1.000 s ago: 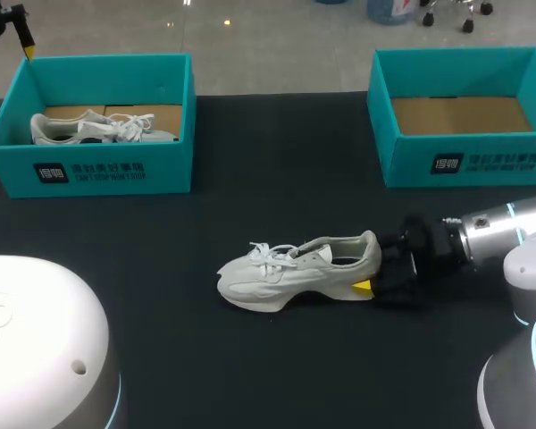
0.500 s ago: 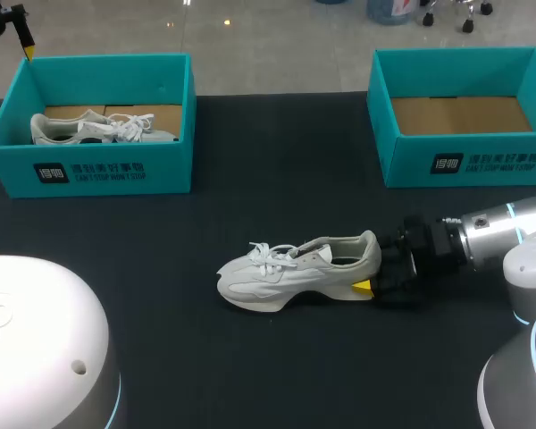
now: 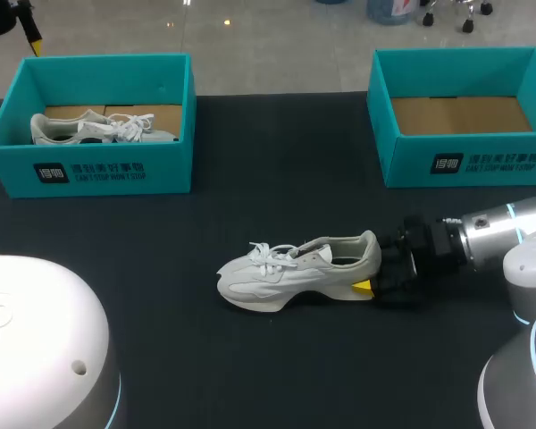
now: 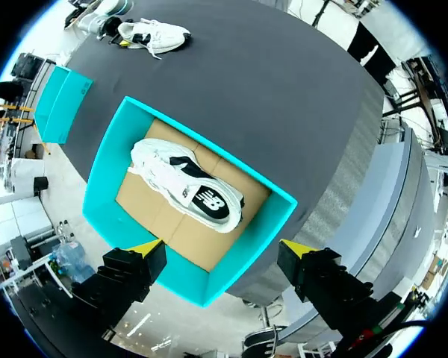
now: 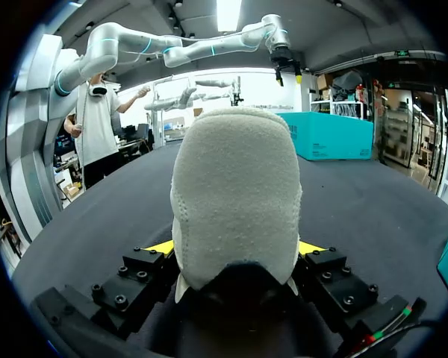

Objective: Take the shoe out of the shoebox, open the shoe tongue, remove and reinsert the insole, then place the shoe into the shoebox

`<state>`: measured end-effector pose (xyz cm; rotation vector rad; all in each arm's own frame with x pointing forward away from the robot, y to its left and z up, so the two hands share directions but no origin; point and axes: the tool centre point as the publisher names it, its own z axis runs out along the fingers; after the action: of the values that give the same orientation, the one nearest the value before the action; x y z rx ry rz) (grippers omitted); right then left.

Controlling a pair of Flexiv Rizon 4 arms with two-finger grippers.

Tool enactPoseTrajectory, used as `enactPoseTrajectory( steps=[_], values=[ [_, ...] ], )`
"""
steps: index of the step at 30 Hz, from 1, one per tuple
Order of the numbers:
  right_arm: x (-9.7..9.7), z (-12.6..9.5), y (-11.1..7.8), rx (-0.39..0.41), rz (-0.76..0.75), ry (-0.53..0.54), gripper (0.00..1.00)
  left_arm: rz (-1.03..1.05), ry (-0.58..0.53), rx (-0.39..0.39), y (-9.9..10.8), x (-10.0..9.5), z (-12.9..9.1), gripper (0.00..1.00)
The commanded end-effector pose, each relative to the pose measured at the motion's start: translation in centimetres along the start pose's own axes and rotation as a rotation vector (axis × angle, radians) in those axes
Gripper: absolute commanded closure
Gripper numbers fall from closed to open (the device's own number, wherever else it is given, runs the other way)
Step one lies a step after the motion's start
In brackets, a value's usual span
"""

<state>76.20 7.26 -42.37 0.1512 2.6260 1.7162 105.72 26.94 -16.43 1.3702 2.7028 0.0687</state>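
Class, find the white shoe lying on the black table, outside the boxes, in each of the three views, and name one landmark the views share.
Head view: white shoe mid-table, its heel in the right hand.
Left wrist view: white shoe far across the table, beyond the teal shoebox.
Right wrist view: its heel fills the middle, between the right hand's fingers.
Shared landmark: the teal shoebox holding the other shoe.

Left pincer (image 4: 222, 247) spread, right pincer (image 5: 236, 247) clamped
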Motion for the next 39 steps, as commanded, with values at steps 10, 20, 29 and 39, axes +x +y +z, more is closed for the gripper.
enactPoseTrajectory(
  steps=[10, 20, 29, 39],
  values=[
    [-0.1, 0.6, -0.3, 0.004, 0.001, 0.0, 1.0, -0.664, 0.056, -0.071, -5.0, -2.2, -1.8, 0.0],
    [-0.1, 0.6, -0.3, 0.004, 0.001, 0.0, 1.0, -0.664, 0.056, -0.071, -5.0, -2.2, -1.8, 0.0],
    [-0.1, 0.6, -0.3, 0.004, 0.001, 0.0, 1.0, -1.032, 0.055, -0.136, -9.1, -5.7, -1.6, 0.0],
    [-0.1, 0.6, -0.3, 0.004, 0.001, 0.0, 1.0, -1.364, 0.024, -0.101, -12.3, -8.5, -2.0, 0.0]
  ],
)
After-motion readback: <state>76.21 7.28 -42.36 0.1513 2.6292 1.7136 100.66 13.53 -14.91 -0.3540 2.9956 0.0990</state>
